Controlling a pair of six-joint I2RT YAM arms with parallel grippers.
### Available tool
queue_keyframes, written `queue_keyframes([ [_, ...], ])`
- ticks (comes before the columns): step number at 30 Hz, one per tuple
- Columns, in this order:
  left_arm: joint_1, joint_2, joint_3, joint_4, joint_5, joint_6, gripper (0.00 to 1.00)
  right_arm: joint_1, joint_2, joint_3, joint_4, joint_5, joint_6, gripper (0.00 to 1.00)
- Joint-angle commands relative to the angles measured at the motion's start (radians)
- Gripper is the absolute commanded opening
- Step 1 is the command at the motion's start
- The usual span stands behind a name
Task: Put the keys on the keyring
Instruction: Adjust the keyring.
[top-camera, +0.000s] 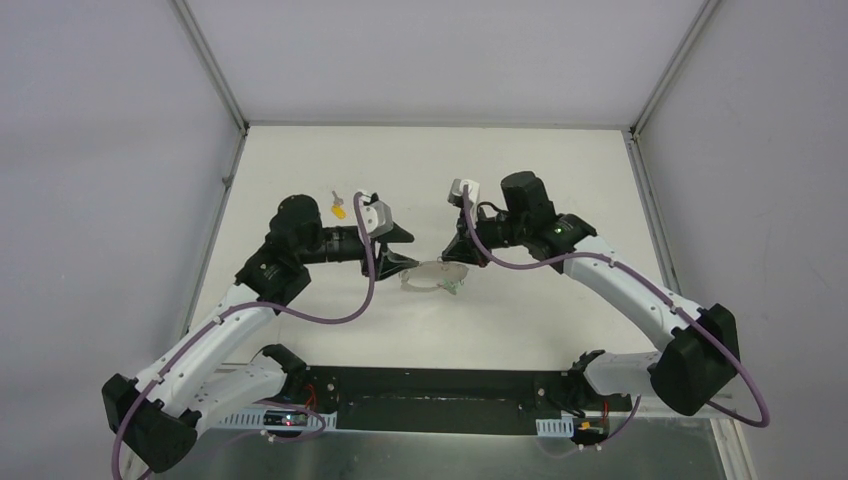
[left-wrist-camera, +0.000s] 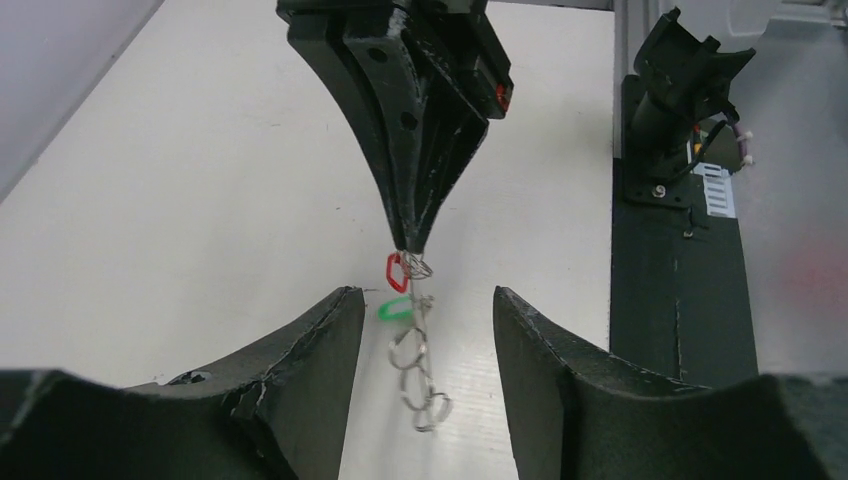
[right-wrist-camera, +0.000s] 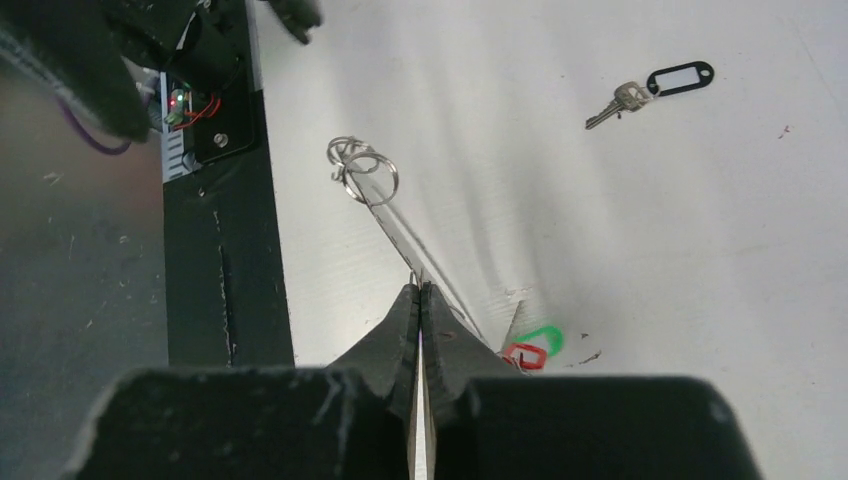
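My right gripper (right-wrist-camera: 420, 292) is shut on the thin wire of the keyring (right-wrist-camera: 362, 172), holding it above the table. In the top view the keyring (top-camera: 428, 275) hangs as a pale oval between both grippers. A green tag (left-wrist-camera: 395, 310) and a red tag (left-wrist-camera: 396, 272) dangle at the wire just under the right fingertips. My left gripper (left-wrist-camera: 422, 300) is open, its fingers on either side of the hanging keyring (left-wrist-camera: 420, 370) without touching it. A key with a yellow tag (top-camera: 338, 208) lies behind the left arm. A key with a black tag (right-wrist-camera: 655, 88) lies apart on the table.
The black base rail (top-camera: 430, 395) runs along the near edge, with the arm mounts (left-wrist-camera: 680, 90) on it. Metal frame posts (top-camera: 215, 75) and grey walls bound the white table (top-camera: 440, 160) at the back and sides.
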Motion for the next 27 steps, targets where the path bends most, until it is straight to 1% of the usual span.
queue_keyframes([
  [1, 0.007, 0.052, 0.074, -0.006, 0.064, 0.111, 0.52, 0.004, -0.062, -0.029, 0.069, -0.108, -0.094, 0.0],
  [5, 0.007, 0.1, 0.089, -0.02, 0.01, 0.106, 0.46, 0.004, -0.067, -0.049, 0.105, -0.141, -0.086, 0.0],
  [11, 0.003, 0.136, 0.037, -0.013, 0.012, 0.097, 0.41, 0.004, -0.055, -0.075, 0.173, -0.159, -0.035, 0.0],
  [15, -0.008, 0.13, -0.049, 0.086, -0.017, 0.045, 0.41, 0.006, -0.057, -0.11, 0.259, -0.174, 0.019, 0.0],
  [16, -0.011, 0.127, -0.067, 0.133, -0.022, 0.031, 0.41, 0.005, -0.056, -0.115, 0.267, -0.172, 0.028, 0.0],
  [18, -0.018, 0.132, -0.088, 0.161, -0.019, 0.011, 0.4, 0.006, -0.054, -0.118, 0.281, -0.172, 0.043, 0.0],
  [24, -0.034, 0.139, -0.112, 0.179, -0.027, 0.007, 0.39, 0.007, -0.045, -0.121, 0.301, -0.186, 0.054, 0.0],
  [27, -0.037, 0.145, -0.121, 0.2, 0.005, 0.0, 0.39, 0.009, -0.041, -0.119, 0.308, -0.189, 0.059, 0.0],
])
